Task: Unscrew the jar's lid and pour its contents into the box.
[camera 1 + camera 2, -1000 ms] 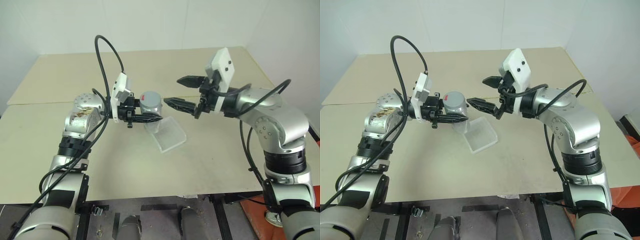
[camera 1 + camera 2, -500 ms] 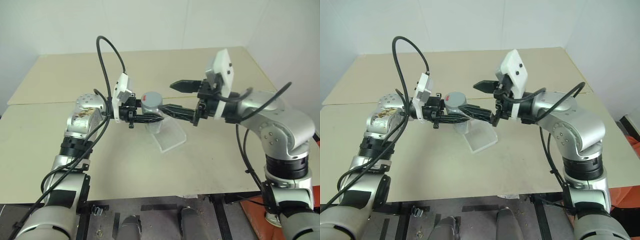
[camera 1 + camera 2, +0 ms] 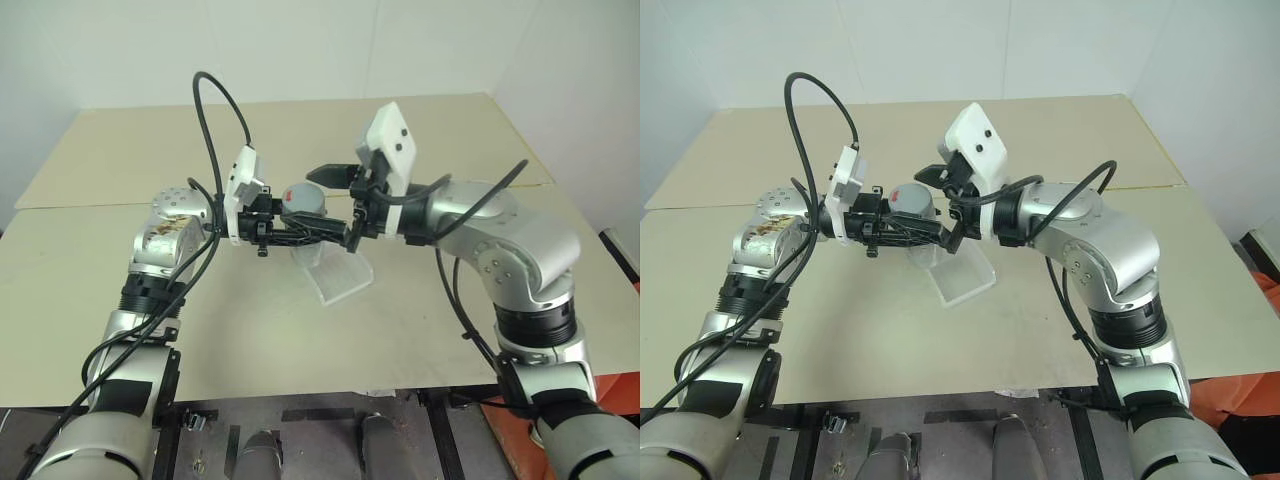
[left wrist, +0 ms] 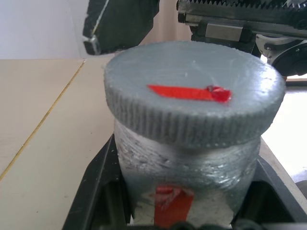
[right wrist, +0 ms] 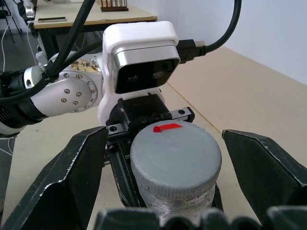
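At the centre of the frame, above the table (image 3: pixel 90 300), the left gripper (image 3: pixel 300 234) is clamped on the jar (image 4: pixel 184 165), holding it just over the box (image 3: pixel 340 275) with the grey lid (image 5: pixel 176 153) on. Since a second ago the right gripper (image 5: pixel 163 158) has crossed from the right and now straddles the lid. Its fingers (image 5: pixel 72 179) stand wide apart, holding nothing and touching nothing, so unscrewing probably awaits their closing.

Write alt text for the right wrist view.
The right gripper stands open with one black finger on each side of the grey lid, not touching it. The left gripper holds the jar from behind, above the table.
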### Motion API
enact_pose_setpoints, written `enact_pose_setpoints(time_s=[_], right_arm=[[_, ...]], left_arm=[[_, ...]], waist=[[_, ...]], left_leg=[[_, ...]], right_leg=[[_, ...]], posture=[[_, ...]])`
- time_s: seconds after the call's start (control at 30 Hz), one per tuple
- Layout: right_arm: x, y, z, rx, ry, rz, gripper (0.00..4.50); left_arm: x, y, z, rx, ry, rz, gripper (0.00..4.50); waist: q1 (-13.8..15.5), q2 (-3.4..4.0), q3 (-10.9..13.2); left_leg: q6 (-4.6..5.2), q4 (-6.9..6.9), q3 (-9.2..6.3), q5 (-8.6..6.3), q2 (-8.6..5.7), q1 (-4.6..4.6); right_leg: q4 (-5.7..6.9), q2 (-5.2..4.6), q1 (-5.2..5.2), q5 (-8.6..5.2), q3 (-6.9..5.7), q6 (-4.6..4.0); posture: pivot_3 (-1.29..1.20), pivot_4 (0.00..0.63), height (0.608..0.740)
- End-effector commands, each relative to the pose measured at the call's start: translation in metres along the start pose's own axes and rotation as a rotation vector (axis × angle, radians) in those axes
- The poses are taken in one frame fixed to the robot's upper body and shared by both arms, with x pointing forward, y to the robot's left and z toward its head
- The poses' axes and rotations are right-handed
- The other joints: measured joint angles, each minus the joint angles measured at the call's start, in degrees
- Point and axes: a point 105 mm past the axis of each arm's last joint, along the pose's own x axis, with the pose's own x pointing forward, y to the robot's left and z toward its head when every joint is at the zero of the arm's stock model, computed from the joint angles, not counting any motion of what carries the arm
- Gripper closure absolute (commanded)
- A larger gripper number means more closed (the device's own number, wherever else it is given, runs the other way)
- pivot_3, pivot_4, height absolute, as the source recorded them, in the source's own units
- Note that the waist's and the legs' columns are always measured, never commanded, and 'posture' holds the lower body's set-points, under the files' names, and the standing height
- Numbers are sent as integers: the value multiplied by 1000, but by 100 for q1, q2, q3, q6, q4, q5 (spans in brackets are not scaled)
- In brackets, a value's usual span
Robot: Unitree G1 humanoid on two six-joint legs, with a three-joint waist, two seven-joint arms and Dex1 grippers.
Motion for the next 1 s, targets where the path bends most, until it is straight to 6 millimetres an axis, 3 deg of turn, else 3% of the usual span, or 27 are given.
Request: enact_pose_setpoints(time_s=[0.03, 0.3, 0.4, 0.53, 0.73, 0.87, 1.0], right_arm=[[1, 2, 11, -34, -23, 8, 38], [4, 1, 9, -21, -20, 15, 38], [4, 3, 9, -19, -17, 33, 570], [3, 3, 9, -15, -15, 39, 1754], [0, -7, 18, 32, -43, 28, 1756], [-8, -17, 37, 157, -94, 40, 1756], [-19, -29, 50, 176, -127, -3, 1756]], left_arm=[[-4, -1, 13, 50, -15, 4, 2529], [-5, -2, 13, 51, -14, 10, 2529], [-6, -2, 13, 49, -13, 11, 2529], [-6, -3, 13, 47, -13, 12, 2529], [-5, -3, 11, 44, -11, 12, 2529], [-5, -4, 8, 41, -4, 8, 2529], [-6, -5, 6, 38, -4, 13, 2529]], waist=[[0, 0, 0], [-1, 0, 0], [2, 0, 0], [1, 0, 0], [1, 0, 0], [2, 2, 1], [3, 2, 1]], left_leg=[[0, 0, 0, 0, 0, 0], [0, 0, 0, 0, 0, 0], [0, 0, 0, 0, 0, 0], [0, 0, 0, 0, 0, 0], [0, 0, 0, 0, 0, 1], [0, 0, 0, 0, 0, 1], [0, -1, 0, 0, 0, -1]], right_leg=[[0, 0, 0, 0, 0, 0], [0, 0, 0, 0, 0, 0], [1, 0, 0, 0, 0, 0], [1, 0, 0, 0, 0, 0], [1, 0, 0, 0, 0, 0], [4, 0, 0, 0, 0, 0], [2, 0, -1, 0, 0, 0]], posture=[[0, 150, 740], [0, 150, 740], [0, 150, 740], [0, 150, 740], [0, 150, 740], [0, 150, 740], [0, 150, 740]])
